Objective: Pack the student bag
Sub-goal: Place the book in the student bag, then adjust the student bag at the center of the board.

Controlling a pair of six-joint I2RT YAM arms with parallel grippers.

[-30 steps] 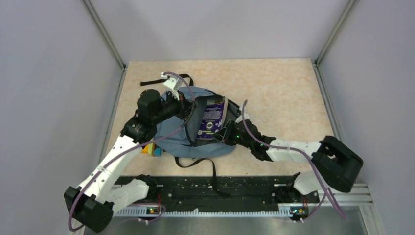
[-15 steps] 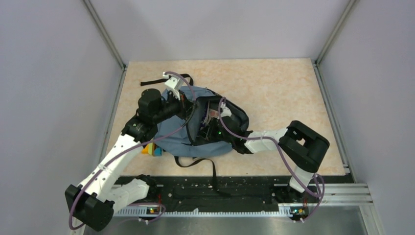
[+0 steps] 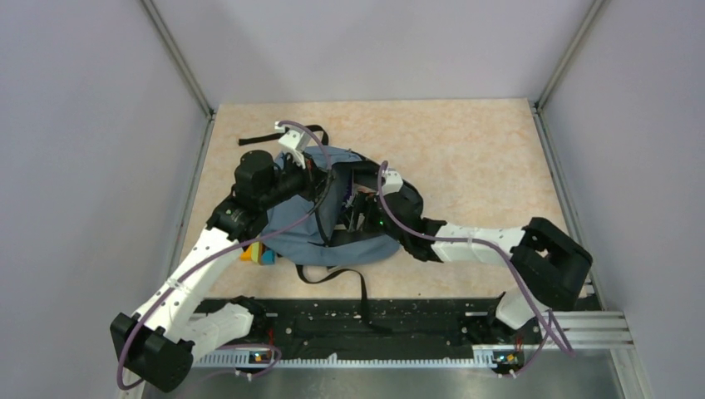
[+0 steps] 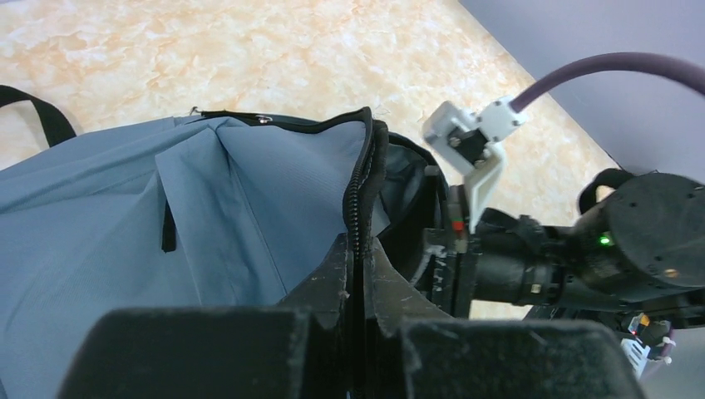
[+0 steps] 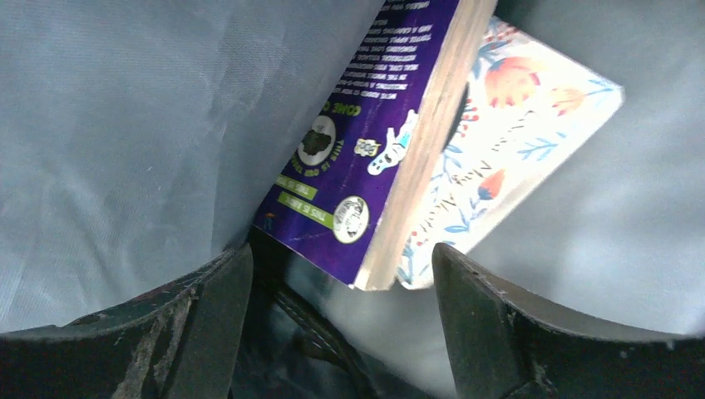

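The student bag (image 3: 299, 237), blue-grey with black straps, lies left of the table's middle. My left gripper (image 3: 320, 179) is shut on the bag's zipper edge (image 4: 362, 183) and holds the mouth up; in the left wrist view its fingers (image 4: 359, 245) pinch the black zip. My right gripper (image 3: 362, 212) reaches into the mouth. In the right wrist view it stands open (image 5: 341, 258) inside the grey lining. A purple book (image 5: 366, 141) lies just ahead of it, free of the fingers, leaning on a floral book (image 5: 515, 133).
A small orange, yellow and blue object (image 3: 256, 253) lies under my left forearm by the bag's near-left edge. Black straps trail toward the near rail (image 3: 362, 295) and out behind the bag (image 3: 258, 139). Enclosure walls close in on both sides.
My right gripper carried the purple book from the bag's mouth down inside, then opened and let it go. Its elbow has swung back to the right. The left gripper has kept its hold.
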